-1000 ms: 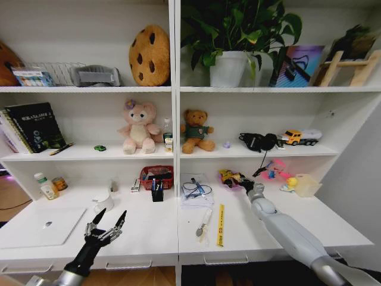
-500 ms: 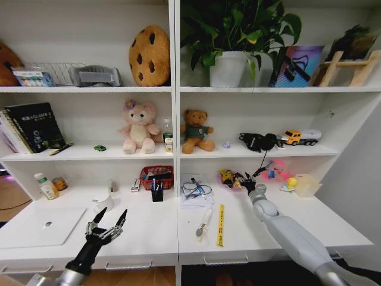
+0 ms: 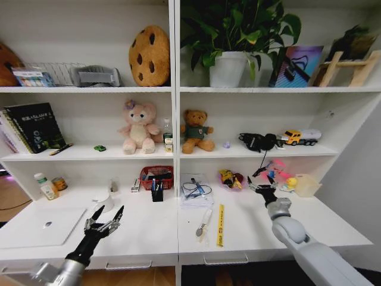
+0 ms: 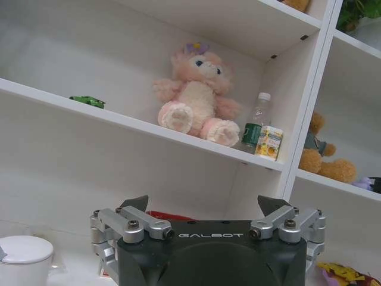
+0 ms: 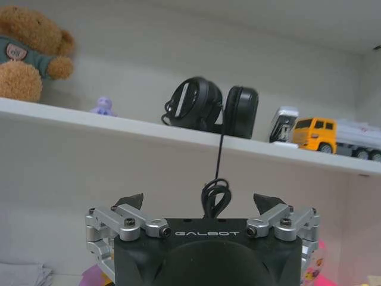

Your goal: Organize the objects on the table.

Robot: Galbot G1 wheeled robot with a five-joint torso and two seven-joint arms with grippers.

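Observation:
My left gripper (image 3: 111,210) hangs open over the front left of the white table (image 3: 149,235), to the right of the slim silver laptop (image 3: 44,226). In the left wrist view its open fingers (image 4: 205,204) hold nothing. My right gripper (image 3: 262,180) stands open over the right half of the table, just right of a pile of colourful toys (image 3: 231,179), and it too holds nothing (image 5: 199,199). A yellow ruler (image 3: 220,225) lies near the table's middle front. A green toy car (image 3: 99,148) and a pen (image 3: 61,149) rest on the lower shelf.
A white cup (image 3: 104,202), red basket (image 3: 156,176), black pen holder (image 3: 157,192) and notebook with a cable (image 3: 195,192) line the back of the table. Black headphones (image 3: 259,141) with a hanging cord and a toy truck (image 3: 302,137) sit on the shelf above my right gripper.
My right gripper has drawn back from the colourful toy pile and moved to the right. My left gripper has sunk slightly and stays open.

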